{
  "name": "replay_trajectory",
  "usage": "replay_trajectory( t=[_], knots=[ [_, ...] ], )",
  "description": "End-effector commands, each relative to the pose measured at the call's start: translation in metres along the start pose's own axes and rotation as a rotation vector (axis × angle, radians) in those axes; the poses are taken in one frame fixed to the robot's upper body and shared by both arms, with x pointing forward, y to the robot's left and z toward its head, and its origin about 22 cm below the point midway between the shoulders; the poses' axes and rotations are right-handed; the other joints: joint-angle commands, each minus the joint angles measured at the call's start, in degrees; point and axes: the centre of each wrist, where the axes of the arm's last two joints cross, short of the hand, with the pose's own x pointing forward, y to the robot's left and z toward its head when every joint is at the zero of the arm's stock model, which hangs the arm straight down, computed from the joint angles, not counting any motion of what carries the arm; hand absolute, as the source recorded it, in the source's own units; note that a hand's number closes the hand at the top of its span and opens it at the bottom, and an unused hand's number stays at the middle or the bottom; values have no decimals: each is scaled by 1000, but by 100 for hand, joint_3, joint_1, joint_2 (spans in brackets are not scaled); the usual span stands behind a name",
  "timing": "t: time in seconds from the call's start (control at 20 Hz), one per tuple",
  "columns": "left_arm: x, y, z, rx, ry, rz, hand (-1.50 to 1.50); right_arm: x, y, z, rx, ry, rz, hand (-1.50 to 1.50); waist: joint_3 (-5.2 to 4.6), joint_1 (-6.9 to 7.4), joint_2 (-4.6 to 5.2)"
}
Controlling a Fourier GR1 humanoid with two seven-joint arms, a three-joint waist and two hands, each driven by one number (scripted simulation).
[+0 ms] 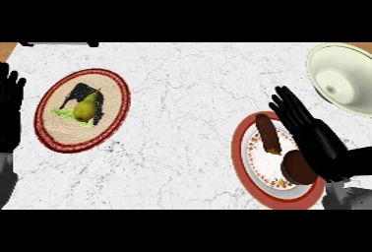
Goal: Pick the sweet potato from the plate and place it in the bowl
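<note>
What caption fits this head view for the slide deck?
Right hand open over the red-rimmed plate beside the sweet potato, bowl waiting at upper right, left hand resting at the left edge.

- The right hand (320, 145) shows at the view's right, entering from the lower right corner on its grey forearm.
- Its fingers (289, 106) are straight and held close together, pointing up and to the left, with the palm just behind them toward the wrist.
- The thumb sticks out to the right, away from the fingers, also straight; nothing is held.
- The left hand (10, 110) rests at the view's left edge, fingers straight and pointing up, its grey forearm below them.
</note>
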Motion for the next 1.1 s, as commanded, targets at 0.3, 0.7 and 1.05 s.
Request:
replay_trajectory(
  t=[0.3, 0.7, 1.05],
  knots=[
    [1, -15, -1, -119, -28, 23, 0, 89, 23, -28, 367, -428, 502, -150, 153, -98, -384],
    [-1, -21, 2, -157, -44, 47, 0, -16, 53, 45, 208, -635, 435, -150, 237, 10, -121],
    [17, -2, -7, -152, -67, 51, 0, 45, -3, 72, 101, -512, 784, -150, 229, 9, -140]
  ],
)
